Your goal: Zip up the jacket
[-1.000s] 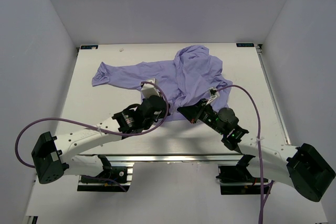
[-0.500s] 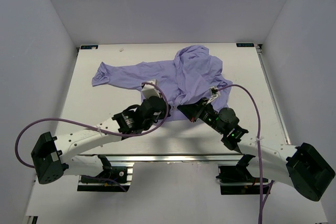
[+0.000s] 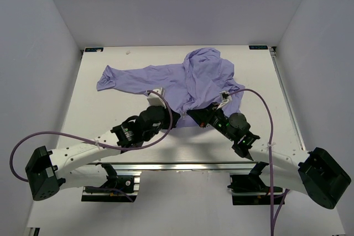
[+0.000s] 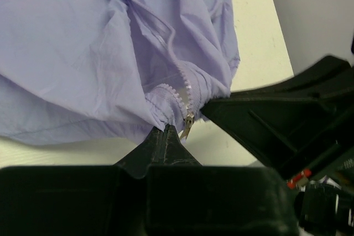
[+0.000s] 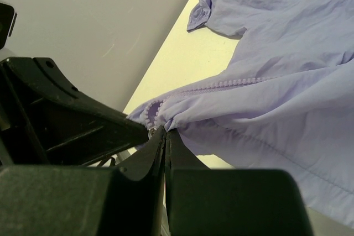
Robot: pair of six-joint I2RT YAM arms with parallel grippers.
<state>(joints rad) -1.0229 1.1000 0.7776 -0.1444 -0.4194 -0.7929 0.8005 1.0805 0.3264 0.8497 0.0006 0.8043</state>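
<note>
The lavender jacket (image 3: 193, 75) lies wrinkled at the table's middle and back, one sleeve (image 3: 110, 78) stretched to the left. My left gripper (image 3: 172, 120) is at its near hem. In the left wrist view it (image 4: 166, 129) is shut on the hem fabric (image 4: 160, 103) beside the zipper teeth, and the metal zipper pull (image 4: 188, 124) hangs just right of its tips. My right gripper (image 3: 192, 115) is close beside it. In the right wrist view it (image 5: 165, 132) is shut on the other hem edge (image 5: 188, 117) next to the zipper teeth (image 5: 152, 109).
The pale table (image 3: 105, 120) is enclosed by white walls on three sides. A metal rail (image 3: 182, 165) runs along the near edge. Purple cables (image 3: 265, 109) loop off both arms. The two grippers nearly touch over the hem.
My left arm has drawn slightly left and toward the near edge, wrist included. Both grippers keep their hold on the hem. The jacket has hardly moved.
</note>
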